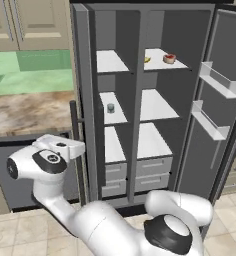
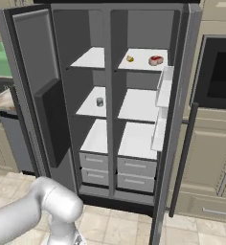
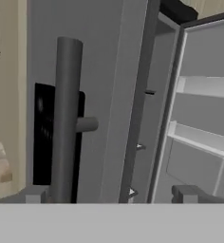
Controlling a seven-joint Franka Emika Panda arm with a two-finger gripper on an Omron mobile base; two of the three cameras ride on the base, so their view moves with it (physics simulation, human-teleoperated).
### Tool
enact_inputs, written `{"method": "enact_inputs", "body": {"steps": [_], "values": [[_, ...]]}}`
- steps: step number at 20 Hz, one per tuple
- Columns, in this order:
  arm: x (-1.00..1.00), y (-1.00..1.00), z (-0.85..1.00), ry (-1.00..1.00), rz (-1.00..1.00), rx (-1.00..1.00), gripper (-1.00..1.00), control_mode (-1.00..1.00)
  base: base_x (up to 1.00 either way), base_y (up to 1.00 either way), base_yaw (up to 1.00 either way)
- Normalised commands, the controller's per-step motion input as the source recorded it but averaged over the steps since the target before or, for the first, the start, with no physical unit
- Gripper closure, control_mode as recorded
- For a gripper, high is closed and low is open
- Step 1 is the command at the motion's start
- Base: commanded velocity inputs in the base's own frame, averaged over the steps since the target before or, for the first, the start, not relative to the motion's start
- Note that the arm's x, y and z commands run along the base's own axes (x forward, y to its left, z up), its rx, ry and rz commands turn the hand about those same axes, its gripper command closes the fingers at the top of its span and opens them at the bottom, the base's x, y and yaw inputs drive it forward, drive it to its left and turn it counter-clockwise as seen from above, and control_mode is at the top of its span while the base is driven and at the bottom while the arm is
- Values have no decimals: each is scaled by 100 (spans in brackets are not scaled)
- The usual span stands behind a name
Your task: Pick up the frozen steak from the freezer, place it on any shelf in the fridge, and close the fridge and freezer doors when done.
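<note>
Small dark can [image 1: 110, 108] mid-shelf, yellow item, perhaps fruit [image 1: 147, 59], marble counter [image 1: 25, 112]

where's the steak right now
The steak sits on the top shelf of the right compartment, right of a small yellow item.

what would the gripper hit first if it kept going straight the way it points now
Probably the left door's vertical handle bar, which rises just ahead between the gripper's spread fingertips, toward the left one. Depth is hard to judge; slightly right, it would meet the door's outer face instead.

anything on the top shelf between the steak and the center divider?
Yes: a small yellow item lies between the steak and the divider, seen in both base views.
</note>
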Motion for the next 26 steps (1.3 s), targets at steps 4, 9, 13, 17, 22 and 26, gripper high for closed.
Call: {"method": "enact_inputs", "body": {"steps": [4,9,13,17,22,26], "values": [[67,0,-18,0,-24,0,-100,-100,0,0,0],[71,0,-12,0,-21,-1,-100,-100,0,0,0],[49,-6,-5,0,-12,0,-100,-100,0,0,0],[30,-31,-1,0,-2,-1,-100,-100,0,0,0],[18,-43,0,0,0,0,-100,-100,0,0,0],[1,-84,0,-4,0,0,-100,-100,0,0,0]]}}
